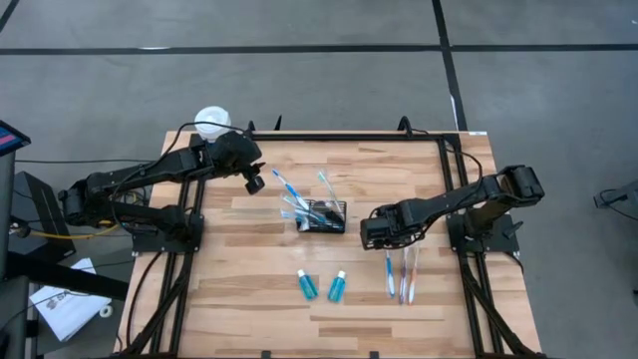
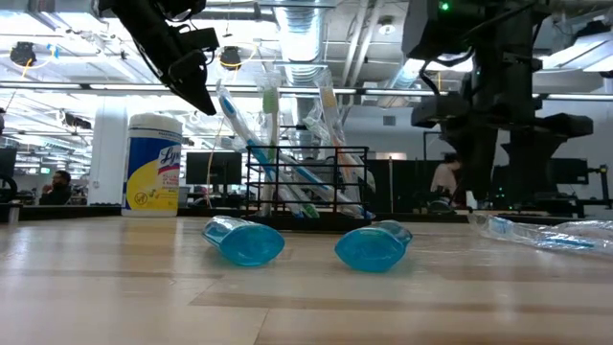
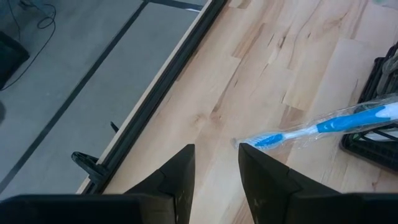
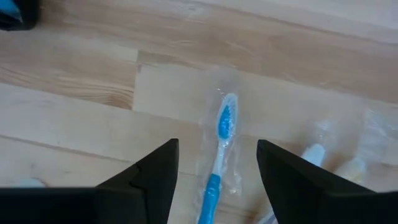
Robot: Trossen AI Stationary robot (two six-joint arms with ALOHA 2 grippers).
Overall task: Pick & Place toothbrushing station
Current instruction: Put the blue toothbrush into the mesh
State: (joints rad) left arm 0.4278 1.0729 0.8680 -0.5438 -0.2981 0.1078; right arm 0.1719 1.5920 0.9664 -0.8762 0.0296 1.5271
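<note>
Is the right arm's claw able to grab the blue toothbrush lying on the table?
Probably yes. The right claw hangs open right above the wrapped blue toothbrush, which lies flat on the wooden table with nothing covering it.

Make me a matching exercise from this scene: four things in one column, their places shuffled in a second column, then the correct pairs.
Things:
1. black wire basket
2. two teal tubes
3. white-lidded canister
4. right gripper

Places:
A. at the table's far-left corner, behind the left arm
B. lying flat on the wood near the front edge
C. mid-table, with wrapped toothbrushes sticking out
D. open above the loose toothbrushes on the right side

Pairs: 1-C, 2-B, 3-A, 4-D
</note>
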